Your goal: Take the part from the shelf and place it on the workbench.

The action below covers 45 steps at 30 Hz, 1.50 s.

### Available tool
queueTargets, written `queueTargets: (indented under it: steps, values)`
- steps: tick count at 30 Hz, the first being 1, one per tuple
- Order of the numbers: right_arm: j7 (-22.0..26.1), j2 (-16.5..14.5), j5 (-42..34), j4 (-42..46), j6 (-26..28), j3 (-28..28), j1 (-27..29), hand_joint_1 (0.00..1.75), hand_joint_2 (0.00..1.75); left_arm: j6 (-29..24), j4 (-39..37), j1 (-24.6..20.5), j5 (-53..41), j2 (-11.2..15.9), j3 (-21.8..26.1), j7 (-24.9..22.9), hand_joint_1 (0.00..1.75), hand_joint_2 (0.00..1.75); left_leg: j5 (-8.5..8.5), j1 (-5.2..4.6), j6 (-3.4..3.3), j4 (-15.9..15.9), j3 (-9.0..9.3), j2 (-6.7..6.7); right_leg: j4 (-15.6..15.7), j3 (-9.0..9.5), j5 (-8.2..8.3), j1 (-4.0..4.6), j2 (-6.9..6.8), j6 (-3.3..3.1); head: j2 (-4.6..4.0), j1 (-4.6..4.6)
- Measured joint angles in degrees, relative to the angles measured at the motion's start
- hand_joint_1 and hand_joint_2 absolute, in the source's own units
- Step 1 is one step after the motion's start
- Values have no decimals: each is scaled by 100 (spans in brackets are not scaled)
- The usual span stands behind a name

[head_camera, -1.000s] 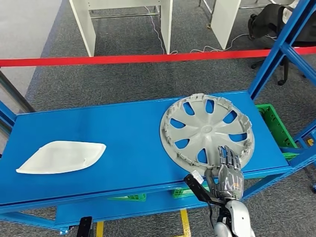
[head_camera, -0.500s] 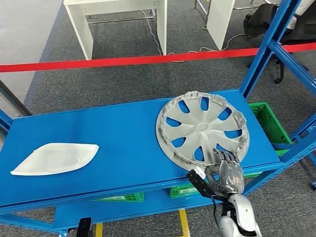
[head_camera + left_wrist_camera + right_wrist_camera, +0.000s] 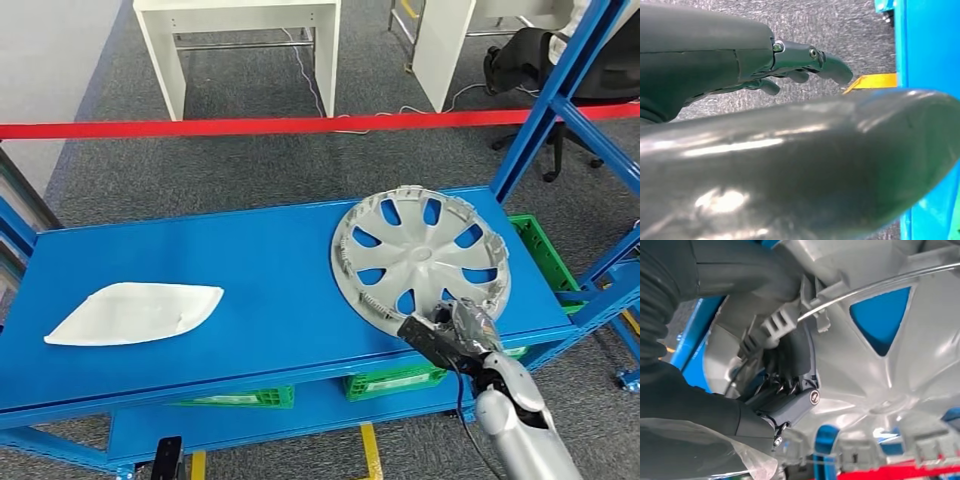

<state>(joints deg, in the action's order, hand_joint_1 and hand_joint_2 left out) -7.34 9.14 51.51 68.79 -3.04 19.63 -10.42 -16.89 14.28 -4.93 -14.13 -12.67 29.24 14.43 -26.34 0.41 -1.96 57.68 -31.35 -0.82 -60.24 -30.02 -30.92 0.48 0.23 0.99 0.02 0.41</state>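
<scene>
Hubcap (image 3: 420, 255) rim appears clamped by right hand (image 3: 462, 330) at shelf (image 3: 249, 290) edge; lift should be kept level, rim clips unsnagged.

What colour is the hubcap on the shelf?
Silver-grey hubcap; clearest in the head view.

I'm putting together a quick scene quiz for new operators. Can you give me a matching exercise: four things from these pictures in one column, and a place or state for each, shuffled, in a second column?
Things:
1. hubcap
2. white panel
3. green crate
4. red tape

Places or states:
A. stretched across the floor behind the shelf
B. lying flat at the shelf's left end
C. gripped at its near rim by the right hand
D. below shelf level, past the shelf's right end

Pairs: 1-C, 2-B, 3-D, 4-A
</scene>
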Motion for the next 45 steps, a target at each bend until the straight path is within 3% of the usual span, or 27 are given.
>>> queueTargets:
  steps: [2,5,7,10,11,12,15,17,21,23,25,26,27,28,30,32,34,36,37,40,41,42,43,45]
  values:
    - [48,46,-111,-162,-110,57,-182,175,175,-19,2,-69,-7,-29,11,5,0,0,18,11,68,-5,-10,7,427,183,83,52,-28,-82,0,-4]
    - [84,75,-212,-380,-149,162,-346,175,175,-34,5,-110,-13,-47,46,12,0,0,41,20,161,-2,-15,27,557,217,184,40,-35,-144,0,-3]
    - [122,81,-274,-514,-151,233,-442,175,175,-39,5,-99,-13,-42,77,22,0,0,-183,6,187,326,-133,57,649,254,310,-15,-46,-178,0,-13]
    - [241,97,-397,-741,-152,315,-593,175,175,-47,4,-62,-13,-13,136,53,0,0,-751,38,265,1355,-526,72,661,238,348,-64,-41,-170,0,-28]
    - [278,106,-434,-811,-152,333,-634,175,175,-49,4,-44,-13,1,152,61,0,0,-788,60,296,1513,-566,71,658,240,349,-81,-32,-157,0,-28]
    - [309,117,-464,-868,-152,345,-672,175,175,-51,4,-29,-13,11,166,67,0,0,-706,86,324,1450,-509,70,650,240,348,-103,-21,-134,0,-27]
    - [406,181,-569,-974,-157,349,-787,175,175,-51,9,-51,-14,18,191,86,0,0,-238,177,421,438,-3,70,526,177,292,-168,11,7,0,-41]
    - [451,265,-619,-1015,-172,341,-846,175,175,-49,15,-88,-15,1,202,97,0,0,-165,197,377,61,152,90,446,125,209,-169,32,123,0,-34]
    - [515,395,-661,-1101,-133,338,-839,175,175,-33,17,-68,-12,-1,244,113,0,0,-131,176,140,39,146,89,388,127,89,-190,33,243,0,21]
    - [554,447,-638,-1107,-34,346,-828,175,175,-30,17,-60,-15,2,271,134,0,0,-97,157,75,33,109,64,-170,-128,-276,-192,15,250,0,36]
    - [602,471,-580,-1090,106,357,-803,175,175,-38,17,-38,-45,4,296,161,0,0,-87,114,45,34,57,54,-992,-549,-664,-177,9,228,0,39]
    - [624,478,-548,-1070,173,360,-781,175,175,-48,17,-18,-64,5,307,172,0,0,-86,91,35,35,43,53,-1239,-689,-712,-164,9,204,0,38]
    - [639,485,-521,-1041,225,360,-761,175,175,-59,17,3,-84,7,316,181,0,0,-88,68,27,36,40,53,-1261,-724,-634,-145,9,167,0,38]
    - [650,490,-501,-1010,262,360,-745,175,175,-70,17,17,-97,9,325,187,0,0,-91,47,22,36,46,54,-1056,-651,-452,-121,11,117,0,37]
    - [663,509,-476,-948,305,360,-732,175,175,-80,17,21,-114,0,334,194,0,0,-98,14,18,37,57,58,-267,-330,-6,-46,31,-24,0,34]
    - [699,526,-462,-882,355,361,-713,175,175,-105,24,7,-126,-20,338,215,0,87,-109,-9,40,41,55,77,260,-128,225,15,44,-109,0,31]
    - [796,538,-463,-782,429,362,-642,175,175,-154,35,3,-163,-36,340,281,0,175,-113,-16,86,35,56,104,349,-102,276,30,30,-107,0,32]
    - [936,560,-478,-623,479,361,-543,175,175,-186,51,14,-208,-37,341,381,0,175,-172,-13,136,109,34,114,399,-47,334,-5,-2,-118,0,29]
    - [999,580,-472,-527,500,360,-492,175,175,-190,59,17,-222,-36,344,431,0,175,-281,-14,165,260,-28,114,424,-22,362,-28,-17,-134,0,17]
    - [1097,674,-322,-178,624,338,-291,175,175,-200,75,24,-273,-36,361,542,0,175,-818,6,237,1278,-485,108,436,-14,380,-51,-56,-163,0,-8]
    - [1104,709,-238,-38,685,321,-213,175,175,-208,78,33,-290,-37,368,562,0,175,-893,14,252,1546,-614,107,433,-16,373,-52,-65,-163,0,-6]
    - [1104,739,-149,105,739,297,-139,175,175,-218,80,43,-304,-38,376,578,0,175,-844,19,260,1617,-663,106,429,-16,364,-53,-70,-160,0,-7]
    - [1099,761,-70,237,779,273,-71,175,175,-226,84,52,-314,-38,381,589,0,175,-676,22,262,1455,-611,105,422,-13,351,-57,-71,-152,0,-6]
    - [1089,801,33,451,815,227,46,175,175,-238,95,59,-333,-39,391,601,0,175,-229,20,248,739,-335,100,392,-6,313,-60,-68,-117,0,-6]
